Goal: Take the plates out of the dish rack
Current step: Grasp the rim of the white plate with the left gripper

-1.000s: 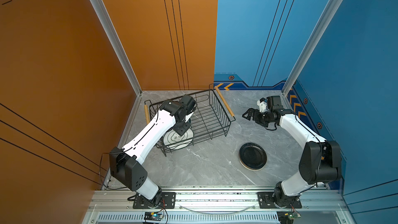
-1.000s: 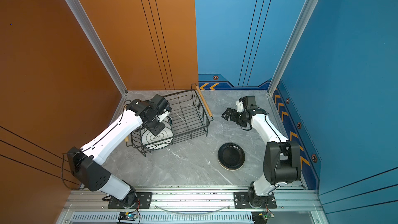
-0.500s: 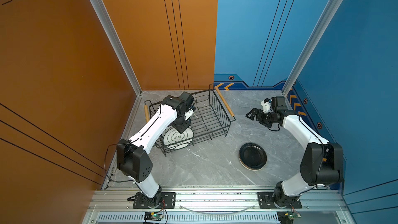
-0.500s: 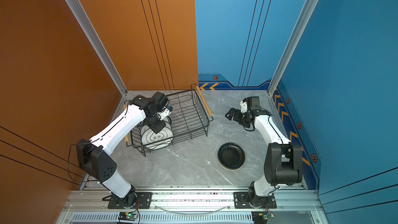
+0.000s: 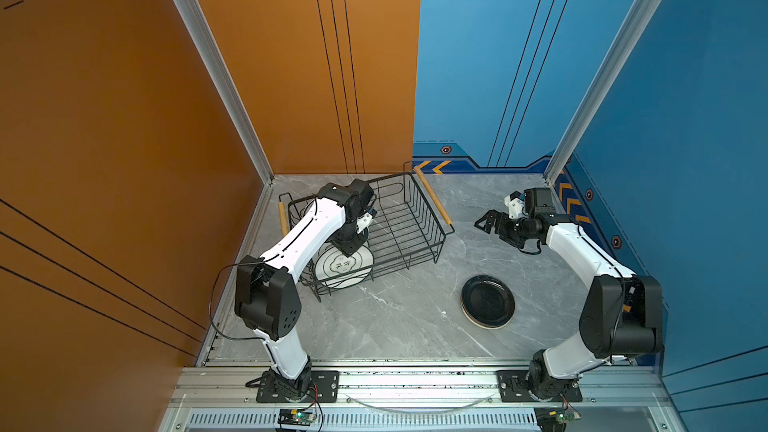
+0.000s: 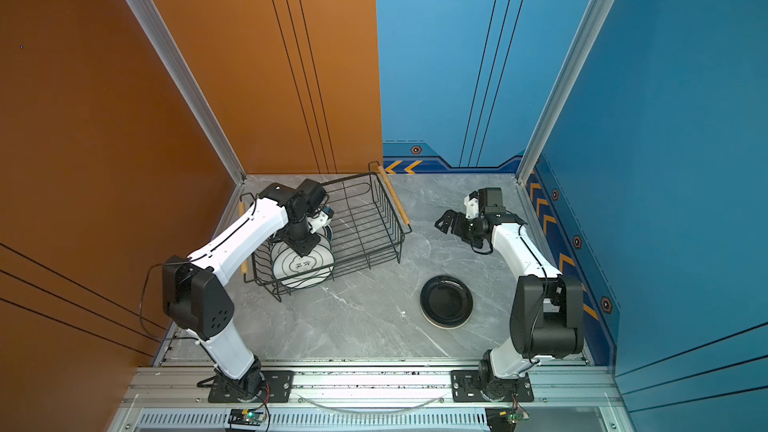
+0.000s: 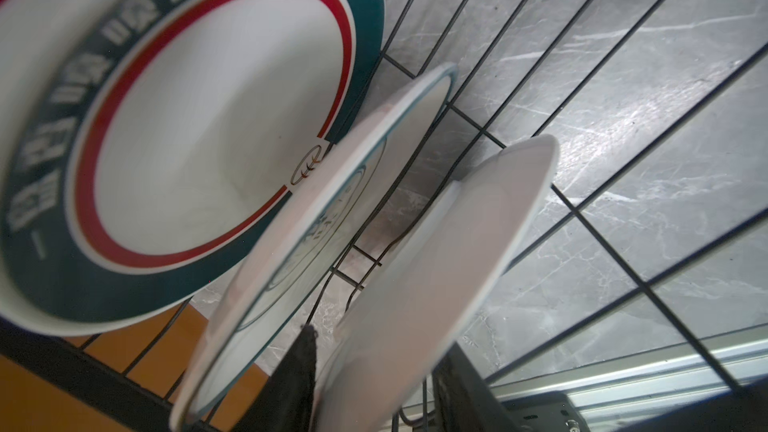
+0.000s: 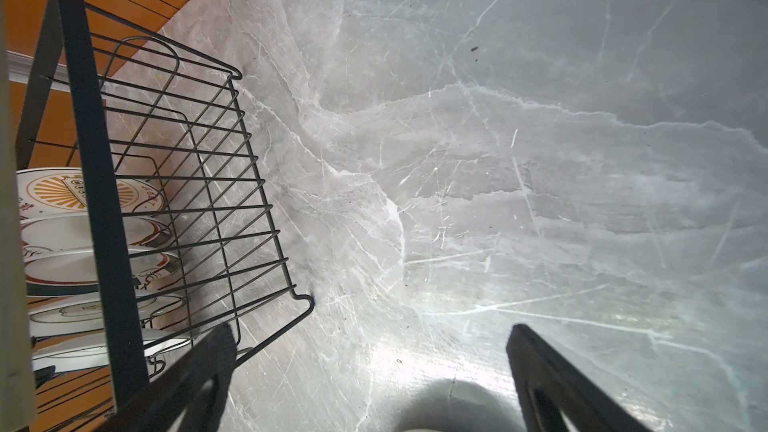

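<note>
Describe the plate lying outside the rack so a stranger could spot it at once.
Find the black wire rack at the table's back left. To its right, nearer the front, a plate lies flat in the open. It alone is black and flat; the racked plates stand on edge, mostly white.

left arm (image 5: 303, 238) elbow swung up and right toward frame centre, forearm steeper over the rack (image 5: 415, 238), right arm (image 5: 569, 243) wrist nudged slightly right
</note>
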{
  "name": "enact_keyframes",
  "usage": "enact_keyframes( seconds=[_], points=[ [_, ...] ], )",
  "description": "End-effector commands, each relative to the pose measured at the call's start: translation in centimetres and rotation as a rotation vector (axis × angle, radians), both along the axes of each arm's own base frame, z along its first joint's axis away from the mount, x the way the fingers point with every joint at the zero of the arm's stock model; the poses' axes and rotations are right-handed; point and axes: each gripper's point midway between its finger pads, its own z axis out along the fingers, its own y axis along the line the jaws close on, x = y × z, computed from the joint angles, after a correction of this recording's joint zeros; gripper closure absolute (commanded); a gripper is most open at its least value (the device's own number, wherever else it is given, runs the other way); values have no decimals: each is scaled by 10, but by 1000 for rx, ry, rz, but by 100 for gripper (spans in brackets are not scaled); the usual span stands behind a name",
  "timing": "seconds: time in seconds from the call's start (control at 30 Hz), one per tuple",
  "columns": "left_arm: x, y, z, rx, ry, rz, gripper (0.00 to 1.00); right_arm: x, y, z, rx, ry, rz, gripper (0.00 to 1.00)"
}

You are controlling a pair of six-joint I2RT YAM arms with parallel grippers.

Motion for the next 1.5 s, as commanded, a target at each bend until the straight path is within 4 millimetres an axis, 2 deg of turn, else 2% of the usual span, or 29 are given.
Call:
enact_keyframes(
  seconds=[0.0,0.13,0.43,0.67,0.9,1.1,1.23,1.47],
  points=[
    [-14,3,-1,-16,36,21,56,-1,-1,4,13,-20,4,0],
    [-21,5,-3,-21,46,35,57,-1,-2,3,16,-18,-1,0],
    [-33,13,-14,11,80,50,66,-1,-5,7,24,-26,-18,0],
    [-32,21,-14,57,67,59,81,-3,-6,10,28,-33,-23,0],
    [-32,26,-16,78,71,62,83,-3,-7,11,33,-35,-29,0],
    [-27,19,-12,33,70,70,86,-3,-8,11,36,-36,-33,0],
    [-26,22,-12,58,68,58,94,-3,-9,12,41,-38,-35,0],
    [-25,20,-2,38,39,54,99,-2,-9,12,52,-38,-39,0]
  ],
)
